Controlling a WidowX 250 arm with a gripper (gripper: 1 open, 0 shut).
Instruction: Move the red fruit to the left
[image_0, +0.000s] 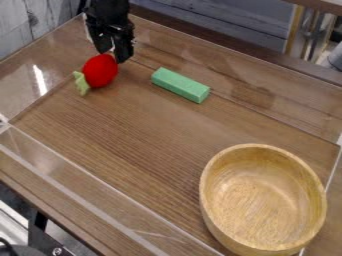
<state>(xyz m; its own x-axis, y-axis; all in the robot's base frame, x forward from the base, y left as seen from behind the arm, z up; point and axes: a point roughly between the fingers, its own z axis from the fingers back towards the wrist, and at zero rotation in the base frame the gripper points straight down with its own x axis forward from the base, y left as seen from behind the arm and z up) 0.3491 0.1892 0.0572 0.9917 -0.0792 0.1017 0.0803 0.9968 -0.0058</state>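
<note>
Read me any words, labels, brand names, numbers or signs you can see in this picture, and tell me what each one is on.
None: no readable text, number or sign shows in this view.
The red fruit, green block, wooden bowl and table bear no print.
The pincer is dark; no marking on it can be made out.

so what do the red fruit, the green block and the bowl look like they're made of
The red fruit looks like matte felt or fabric: soft, evenly red skin and a pale green cap. The green block seems matte plastic or painted wood: flat, uniform colour, no grain. The bowl looks like light wood: visible grain streaks inside, satin finish.
</note>
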